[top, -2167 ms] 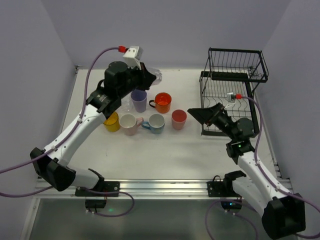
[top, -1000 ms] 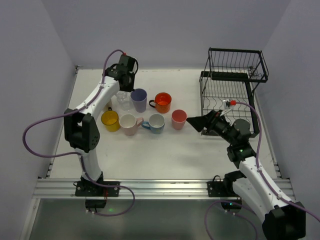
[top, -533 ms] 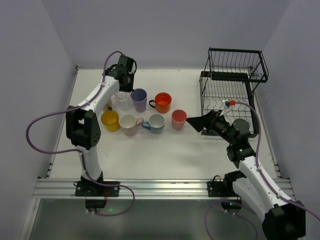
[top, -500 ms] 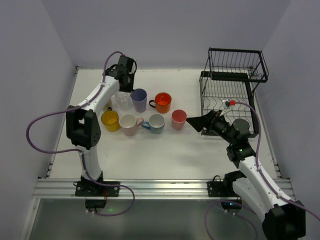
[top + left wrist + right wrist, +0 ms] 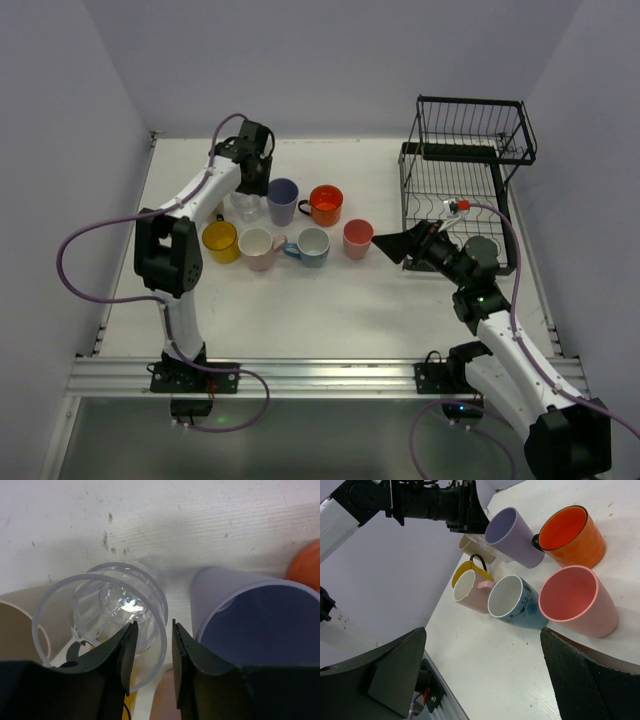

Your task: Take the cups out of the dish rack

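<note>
White desk boxed in by pale lavender walls.
Soft, even light; dark scuffs, perhaps scratches, fleck the desk just beyond the left end effector.

Soft, even light bathes the white worktop; shadows are faint, and a bright glint flares inside the clear cup.
</note>
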